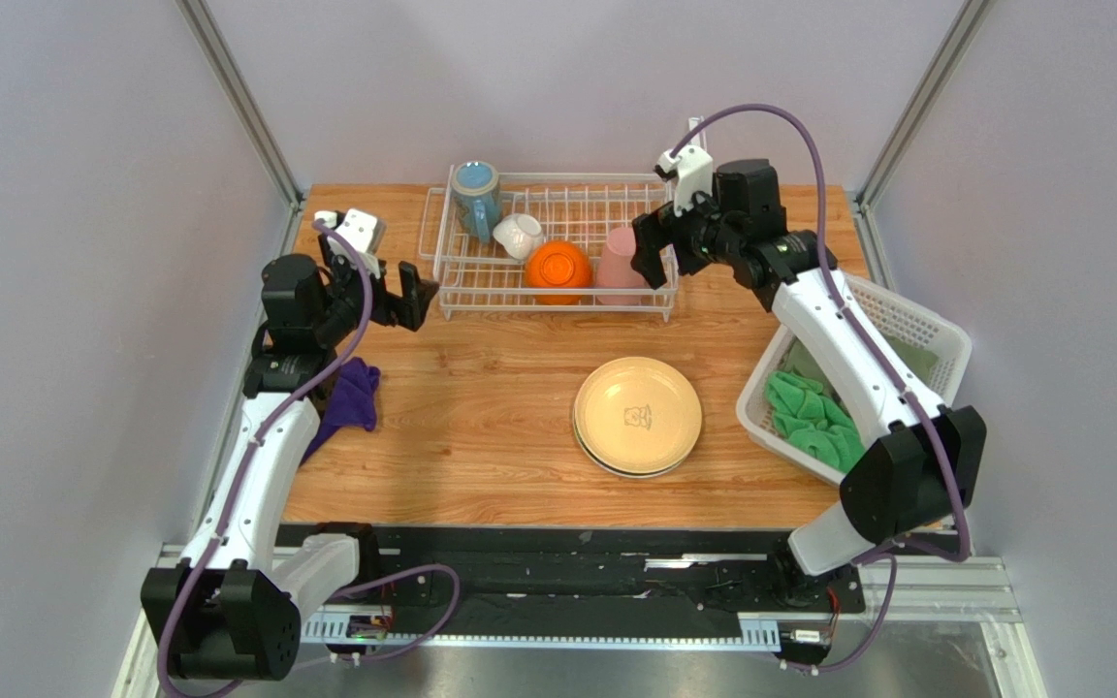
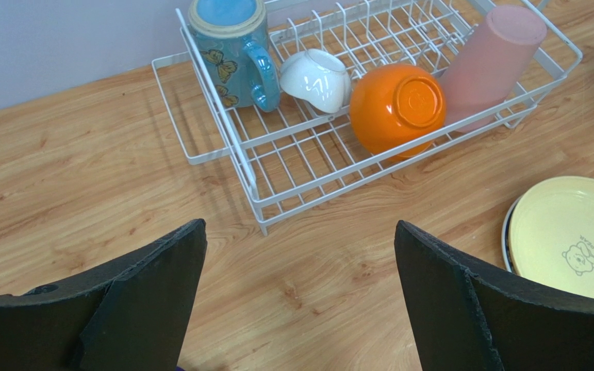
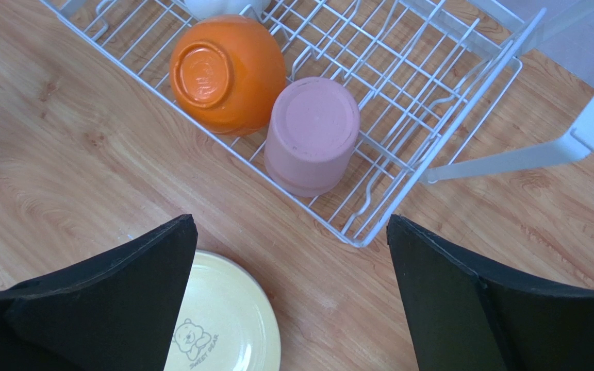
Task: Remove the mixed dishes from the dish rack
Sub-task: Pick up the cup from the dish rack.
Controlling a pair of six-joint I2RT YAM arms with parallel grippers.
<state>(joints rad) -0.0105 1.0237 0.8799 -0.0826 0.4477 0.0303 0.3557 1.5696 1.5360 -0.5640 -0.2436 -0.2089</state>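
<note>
The white wire dish rack (image 1: 448, 247) stands at the back of the table and holds a blue mug (image 1: 476, 197), a small white bowl (image 1: 519, 234), an orange bowl (image 1: 560, 271) and a pink tumbler (image 1: 620, 263). A cream-yellow plate (image 1: 639, 413) lies on the table on top of another plate (image 1: 589, 448). My left gripper (image 1: 420, 295) is open and empty just left of the rack. My right gripper (image 1: 651, 249) is open and empty at the rack's right end, beside the tumbler (image 3: 312, 134). The left wrist view shows the rack (image 2: 223, 127), mug (image 2: 234, 48) and orange bowl (image 2: 395, 107).
A purple cloth (image 1: 346, 399) lies at the table's left edge. A white lattice basket (image 1: 911, 317) with green cloths (image 1: 812, 415) stands at the right. The rack's upright white frame (image 3: 563, 143) sits at its right end.
</note>
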